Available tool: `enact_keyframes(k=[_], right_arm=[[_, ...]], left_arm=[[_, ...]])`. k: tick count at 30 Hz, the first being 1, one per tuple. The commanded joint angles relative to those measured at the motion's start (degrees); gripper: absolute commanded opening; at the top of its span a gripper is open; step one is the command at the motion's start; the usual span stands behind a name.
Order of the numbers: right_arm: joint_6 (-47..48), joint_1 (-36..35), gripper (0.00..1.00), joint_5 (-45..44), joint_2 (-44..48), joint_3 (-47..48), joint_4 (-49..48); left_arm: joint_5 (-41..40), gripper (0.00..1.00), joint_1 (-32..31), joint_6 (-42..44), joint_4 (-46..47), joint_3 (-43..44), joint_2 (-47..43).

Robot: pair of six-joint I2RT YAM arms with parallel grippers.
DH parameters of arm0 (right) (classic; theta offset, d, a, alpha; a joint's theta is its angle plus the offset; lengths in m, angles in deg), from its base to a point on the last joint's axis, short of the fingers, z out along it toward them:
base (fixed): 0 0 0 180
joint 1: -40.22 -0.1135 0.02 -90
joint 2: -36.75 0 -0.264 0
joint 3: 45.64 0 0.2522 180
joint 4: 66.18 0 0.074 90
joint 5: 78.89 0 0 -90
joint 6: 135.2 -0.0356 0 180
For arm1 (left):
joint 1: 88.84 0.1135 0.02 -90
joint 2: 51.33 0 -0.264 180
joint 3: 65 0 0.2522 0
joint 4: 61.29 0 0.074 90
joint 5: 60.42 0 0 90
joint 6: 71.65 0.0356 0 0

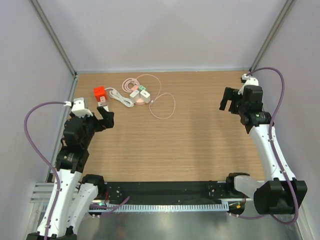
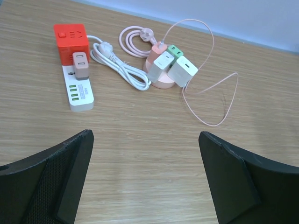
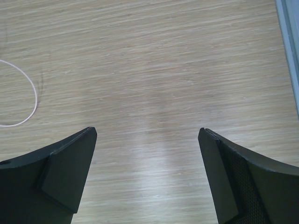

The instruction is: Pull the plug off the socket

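A red cube socket (image 2: 71, 44) stands at the far left of the table, joined to a white power strip (image 2: 78, 88), with a beige plug (image 2: 80, 65) seated where they meet. To their right a round pink socket (image 2: 161, 83) carries two white plugs (image 2: 160, 66) (image 2: 182, 71) and a green one (image 2: 175, 50). In the top view the red cube (image 1: 99, 92) and pink socket (image 1: 141, 98) lie at the back left. My left gripper (image 2: 145, 135) (image 1: 102, 119) hovers open just short of the strip. My right gripper (image 3: 147, 133) (image 1: 228, 106) hangs open over bare wood at the far right.
A white cable (image 2: 117, 65) coils between the two sockets. A thin pink cable (image 2: 219, 105) loops out to the right of the pink socket, and its bend shows in the right wrist view (image 3: 28, 93). Grey walls and corner posts (image 1: 55, 37) enclose the table.
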Motion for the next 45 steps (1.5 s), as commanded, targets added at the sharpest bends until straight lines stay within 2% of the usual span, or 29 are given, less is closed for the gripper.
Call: enact_keyframes(k=[1,3,4,5,7,10,12,18,30,38,45], right_arm=[[1.2,0.3,1.00,4.4,2.6,0.1,-2.4],[3.8,0.3,1.00,10.7,3.3,-0.2,-2.9],[9.6,0.3,0.99,16.1,3.3,-0.2,-3.0],[13.2,0.3,1.00,26.8,3.1,-0.2,-1.8],[22.1,0.3,1.00,38.1,2.0,1.4,3.2],[28.8,0.3,1.00,46.0,0.2,1.4,8.3],[29.7,0.3,1.00,49.0,0.3,-0.7,8.3],[31.7,0.5,1.00,54.3,2.7,-3.4,7.3],[33.1,0.6,1.00,50.6,3.6,-2.9,8.3],[33.4,0.6,1.00,50.8,4.0,-3.1,8.3],[33.3,0.6,1.00,51.3,4.1,-3.1,8.1]], left_arm=[[3.8,1.00,0.1,0.2,3.5,0.3,0.2],[4.0,1.00,0.1,-0.1,3.6,0.4,0.8],[4.0,1.00,0.0,-0.3,3.6,0.4,1.1],[4.0,1.00,0.1,-0.4,3.7,0.6,1.6],[4.0,1.00,0.0,-0.7,3.6,2.0,3.7],[4.4,1.00,0.0,-0.7,2.6,6.2,8.6],[5.2,1.00,0.1,-1.0,1.4,8.2,11.3],[7.8,1.00,0.1,-0.8,0.1,13.6,19.0],[10.8,1.00,0.0,0.9,-0.1,20.5,30.6],[13.6,1.00,-0.1,3.0,-3.1,32.9,45.3],[11.0,1.00,-0.1,5.8,-9.7,44.3,57.1]])
